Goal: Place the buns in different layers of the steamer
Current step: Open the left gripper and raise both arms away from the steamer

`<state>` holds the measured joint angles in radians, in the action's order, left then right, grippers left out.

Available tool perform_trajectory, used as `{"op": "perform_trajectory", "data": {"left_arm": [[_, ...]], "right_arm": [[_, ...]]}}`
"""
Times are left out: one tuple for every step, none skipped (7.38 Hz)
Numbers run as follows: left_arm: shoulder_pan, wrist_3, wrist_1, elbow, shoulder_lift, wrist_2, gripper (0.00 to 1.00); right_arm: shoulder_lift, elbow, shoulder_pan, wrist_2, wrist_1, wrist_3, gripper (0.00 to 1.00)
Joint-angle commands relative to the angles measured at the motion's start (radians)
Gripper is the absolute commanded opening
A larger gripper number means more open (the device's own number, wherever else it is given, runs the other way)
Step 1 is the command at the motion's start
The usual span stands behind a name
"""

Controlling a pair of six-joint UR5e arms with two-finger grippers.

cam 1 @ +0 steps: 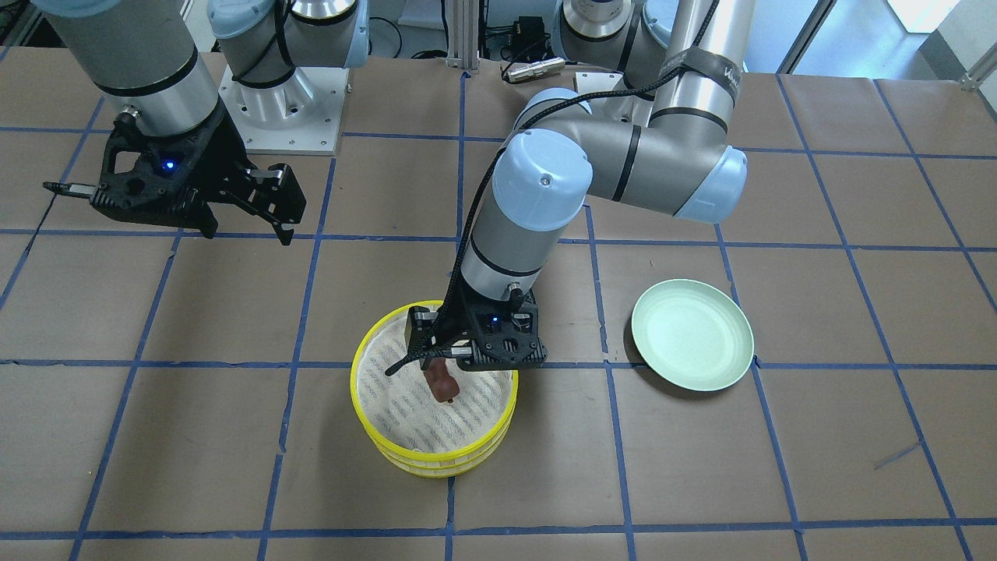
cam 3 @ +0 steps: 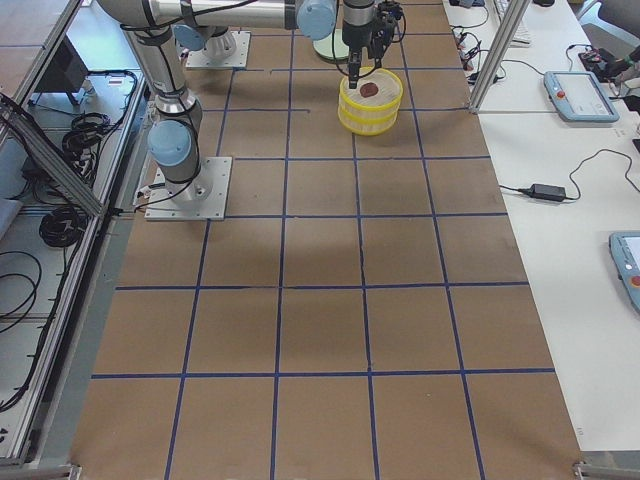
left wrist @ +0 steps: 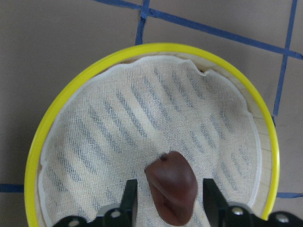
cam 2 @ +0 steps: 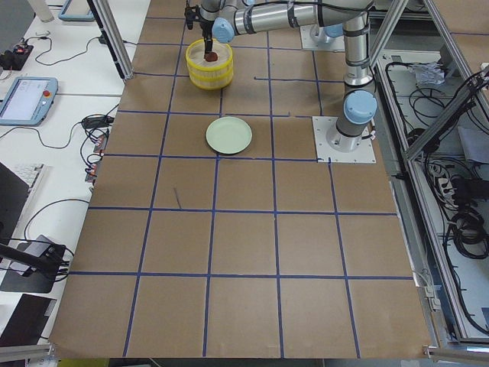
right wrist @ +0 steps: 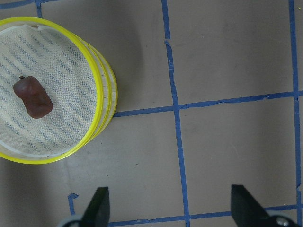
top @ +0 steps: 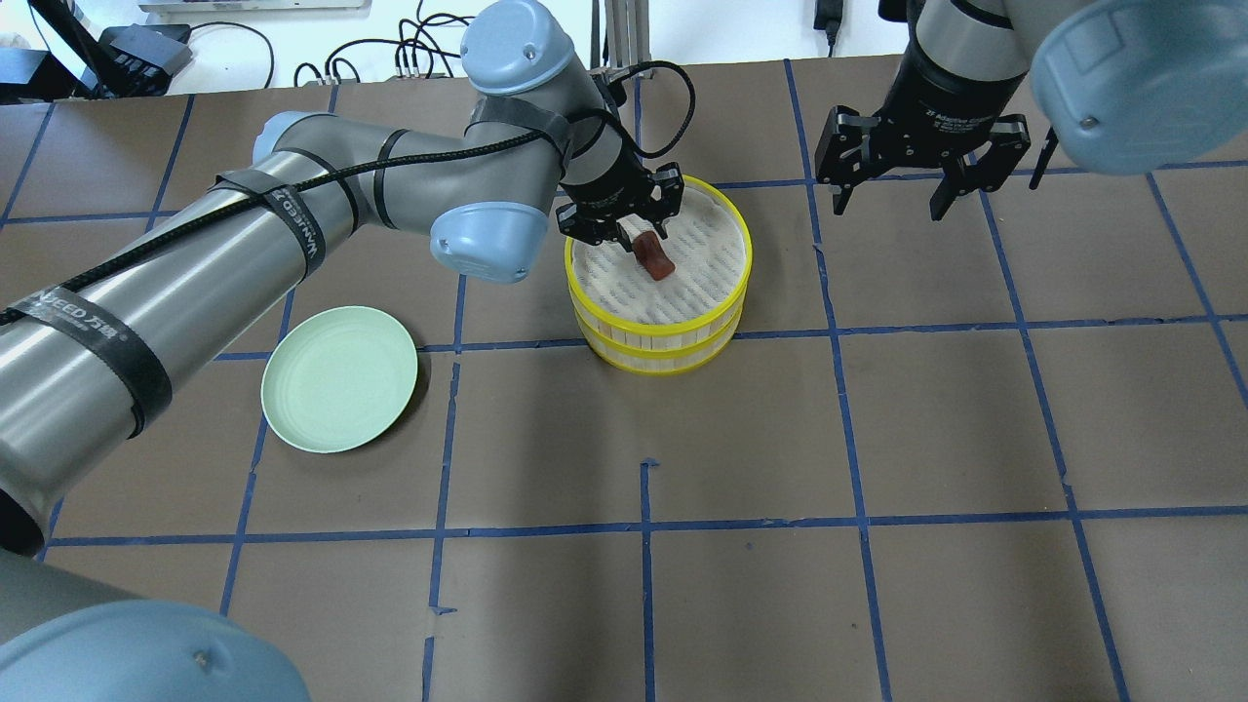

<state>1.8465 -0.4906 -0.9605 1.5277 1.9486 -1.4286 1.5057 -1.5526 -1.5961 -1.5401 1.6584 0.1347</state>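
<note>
You can't see the lower tray's [top: 663,363] floor; the upper tray [top: 746,255] sits stacked on it. The dark bun [top: 653,255] lies near mid-mesh, its near end just inside the left wrist view. The left gripper [top: 624,229] points down over it, fingers [left wrist: 130,198] spread either side, not pinching. The right gripper [top: 889,200] hovers released over the table [top: 877,439] beside the stack. The green plate [top: 336,375] is well apart.

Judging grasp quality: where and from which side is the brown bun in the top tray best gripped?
Probably across the narrow middle of the brown bun, from straight above: it lies flat and elongated on the mesh, and the raised rim of the top tray blocks side approaches.
</note>
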Motion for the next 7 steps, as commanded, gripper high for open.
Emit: {"op": "perform_trajectory", "data": {"left_arm": [[-0.071,0.029,-0.196,-0.01,-0.106,-0.024,1.0],[-0.117,0.071,-0.252,-0.003,-0.173,-0.045,1.0],[-0.159,0.14,-0.335,-0.007,-0.222,-0.046,1.0],[-0.197,0.199,-0.403,-0.008,-0.268,-0.046,1.0],[-0.254,0.267,-0.487,-0.008,-0.327,-0.047,1.0],[-0.292,0.384,-0.586,-0.009,-0.364,-0.103,1.0],[-0.288,0.439,-0.612,-0.009,-0.347,-0.189,1.0]], "right_arm": [[-0.001,0.002,0.002,-0.003,0.004,0.0,0.92],[0.001,0.002,0.002,0.0,0.006,0.0,0.92],[0.001,0.002,0.002,0.0,0.006,0.0,0.92],[0.001,0.003,0.002,-0.002,0.008,-0.001,0.92],[-0.001,0.008,0.001,-0.005,0.008,0.0,0.92],[-0.001,0.009,0.001,-0.008,0.006,-0.001,0.92],[-0.001,0.011,0.001,-0.008,0.006,-0.001,0.92]]}}
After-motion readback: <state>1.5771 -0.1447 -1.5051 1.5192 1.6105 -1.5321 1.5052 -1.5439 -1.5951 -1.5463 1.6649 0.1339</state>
